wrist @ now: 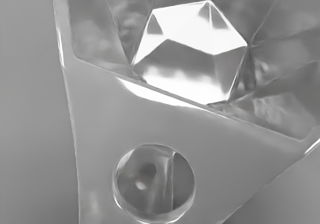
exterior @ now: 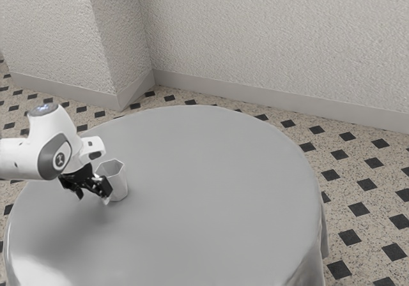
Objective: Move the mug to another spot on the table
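Note:
A white faceted mug (exterior: 113, 179) stands upright on the round grey table (exterior: 211, 184), near the edge at the exterior view's left. My black gripper (exterior: 96, 186) comes in from the left at the mug's handle side, low by its base, and its fingers close on the handle. In the wrist view the mug (wrist: 192, 54) is seen from straight above and very near: its angular inside and six-sided bottom, with the flat handle (wrist: 150, 139) and its round hole just under my hand.
The grey tablecloth stretches wide and bare to the exterior view's right and front of the mug. White walls meet in a corner behind the table, above a speckled floor with black tiles (exterior: 367, 184).

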You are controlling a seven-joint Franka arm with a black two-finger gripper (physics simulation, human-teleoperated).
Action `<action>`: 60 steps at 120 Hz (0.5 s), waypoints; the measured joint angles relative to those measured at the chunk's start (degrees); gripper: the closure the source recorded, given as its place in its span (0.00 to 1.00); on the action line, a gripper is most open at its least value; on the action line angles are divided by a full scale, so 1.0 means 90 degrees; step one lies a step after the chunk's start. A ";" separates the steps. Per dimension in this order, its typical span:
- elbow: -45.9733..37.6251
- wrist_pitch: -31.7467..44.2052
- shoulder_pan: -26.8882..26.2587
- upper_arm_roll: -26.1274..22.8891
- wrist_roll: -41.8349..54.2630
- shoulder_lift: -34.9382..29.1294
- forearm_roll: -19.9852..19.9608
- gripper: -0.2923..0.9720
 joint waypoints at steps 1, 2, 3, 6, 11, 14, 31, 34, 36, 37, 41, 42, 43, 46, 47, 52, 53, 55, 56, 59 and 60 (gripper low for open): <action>0.0000 0.0013 -0.0002 0.0000 -0.0006 0.0006 -0.0003 0.25; 0.0000 0.0028 -0.0003 0.0000 -0.0012 0.0018 -0.0007 0.25; 0.0000 0.0045 -0.0005 0.0000 -0.0018 0.0030 -0.0010 0.25; 0.0000 0.0096 -0.0010 0.0000 -0.0034 0.0072 -0.0019 0.26; 0.0000 0.0173 -0.0028 0.0000 -0.0060 0.0123 -0.0031 0.26; 0.0000 0.0212 -0.0048 0.0003 -0.0071 0.0134 -0.0033 0.26; -0.0080 0.0347 -0.0168 0.0009 0.0094 0.0102 -0.0006 0.30; -0.0090 0.0365 -0.0181 0.0011 0.0139 0.0102 -0.0004 0.31; -0.0092 0.0377 -0.0187 0.0010 0.0167 0.0104 -0.0003 0.32; -0.0093 0.0383 -0.0189 0.0010 0.0181 0.0104 -0.0003 0.32; -0.0095 0.0427 -0.0193 0.0010 0.0234 0.0113 -0.0004 0.33; -0.0096 0.0440 -0.0193 0.0010 0.0247 0.0117 -0.0005 0.33; -0.0096 0.0452 -0.0192 0.0010 0.0259 0.0121 -0.0007 0.34; -0.0098 0.0485 -0.0187 0.0010 0.0296 0.0129 -0.0014 0.35; -0.0099 0.0495 -0.0184 0.0010 0.0307 0.0131 -0.0016 0.35; -0.0104 0.0542 -0.0164 0.0010 0.0362 0.0137 -0.0028 0.36; -0.0104 0.0550 -0.0159 0.0010 0.0373 0.0138 -0.0030 0.37; -0.0105 0.0565 -0.0148 0.0010 0.0394 0.0139 -0.0034 0.38; -0.0105 0.0573 -0.0143 0.0010 0.0404 0.0139 -0.0036 0.38; -0.0106 0.0593 -0.0127 0.0010 0.0433 0.0140 -0.0041 0.40; -0.0106 0.0599 -0.0122 0.0010 0.0443 0.0141 -0.0042 0.40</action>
